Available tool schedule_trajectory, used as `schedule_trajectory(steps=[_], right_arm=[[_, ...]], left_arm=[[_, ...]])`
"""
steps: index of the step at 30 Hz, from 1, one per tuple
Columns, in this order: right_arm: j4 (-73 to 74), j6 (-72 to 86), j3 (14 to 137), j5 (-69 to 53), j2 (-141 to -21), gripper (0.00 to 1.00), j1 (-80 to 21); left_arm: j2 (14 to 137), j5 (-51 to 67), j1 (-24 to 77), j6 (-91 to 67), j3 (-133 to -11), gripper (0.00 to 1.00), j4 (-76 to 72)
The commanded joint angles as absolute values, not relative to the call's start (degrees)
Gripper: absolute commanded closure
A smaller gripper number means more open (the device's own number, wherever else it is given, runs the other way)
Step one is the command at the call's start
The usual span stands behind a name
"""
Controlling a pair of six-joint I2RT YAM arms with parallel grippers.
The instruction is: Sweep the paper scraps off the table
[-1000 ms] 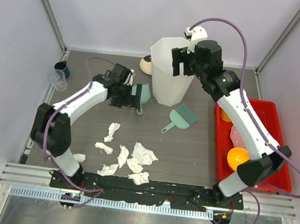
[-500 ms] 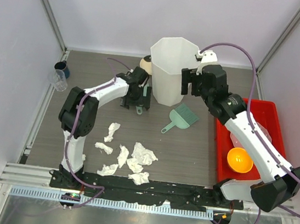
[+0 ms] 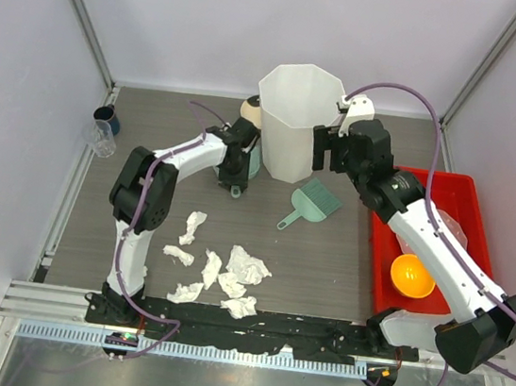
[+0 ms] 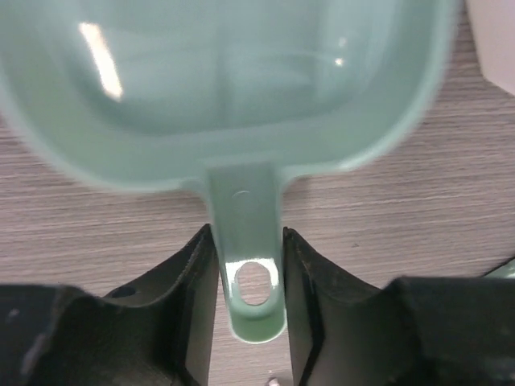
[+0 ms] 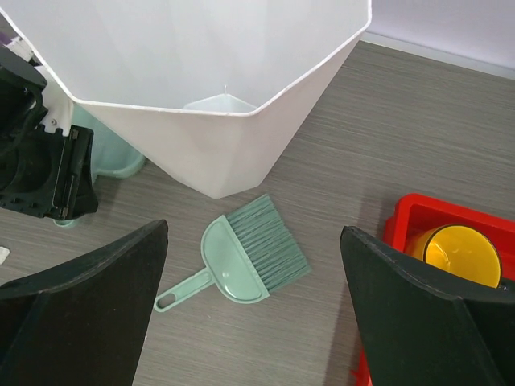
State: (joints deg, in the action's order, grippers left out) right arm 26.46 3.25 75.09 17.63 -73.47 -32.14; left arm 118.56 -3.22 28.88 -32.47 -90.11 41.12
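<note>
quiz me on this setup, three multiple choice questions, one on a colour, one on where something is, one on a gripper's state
1. What colour is the tray?
A blue
B red
C white

2. Where does the brush lie?
A on the table, on the near side of the white bin
B inside the bin
C in the tray

3. What state is the right gripper in?
A shut on the brush
B shut on the bin's rim
C open, holding nothing

Answers:
1 B: the top view shows a red tray.
2 A: the right wrist view shows the brush flat on the wood grain below the bin.
3 C: its fingers stand wide apart above the brush.
</note>
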Motion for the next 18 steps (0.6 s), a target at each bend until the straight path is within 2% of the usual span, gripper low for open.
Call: schedule_trajectory(steps=[1, 2, 4, 5, 13, 17, 18], right_arm=[[22.85, 4.13, 75.15, 17.58, -70.14, 0.07, -32.26], [22.94, 4.22, 75.15, 16.97, -69.96, 0.07, -32.26], [23.73, 4.39, 75.41, 16.00, -69.70, 0.07, -32.34], [24.25, 4.66, 75.58, 14.69, -69.70, 0.07, -32.34], [26.72, 4.75, 75.50, 5.19, -67.94, 0.07, -32.26], [26.02, 4.66, 75.59, 3.96, -68.29, 0.07, -32.34], [25.75, 4.66, 75.59, 3.78, -68.29, 0.07, -32.34]], left_arm=[[116.90, -5.89, 28.92, -30.42, -92.64, 0.68, 43.15], [116.20, -6.06, 28.39, -29.98, -92.46, 0.77, 43.33], [114.53, -5.89, 27.78, -28.05, -91.59, 0.86, 44.03], [112.43, -5.63, 26.99, -26.91, -90.02, 0.94, 44.12], [101.08, 3.22, 16.36, -6.98, -79.90, 1.00, 47.81], [98.44, -1.30, 14.33, 11.22, -77.01, 1.00, 51.42], [97.48, -1.14, 14.33, 20.21, -75.95, 1.00, 52.11]])
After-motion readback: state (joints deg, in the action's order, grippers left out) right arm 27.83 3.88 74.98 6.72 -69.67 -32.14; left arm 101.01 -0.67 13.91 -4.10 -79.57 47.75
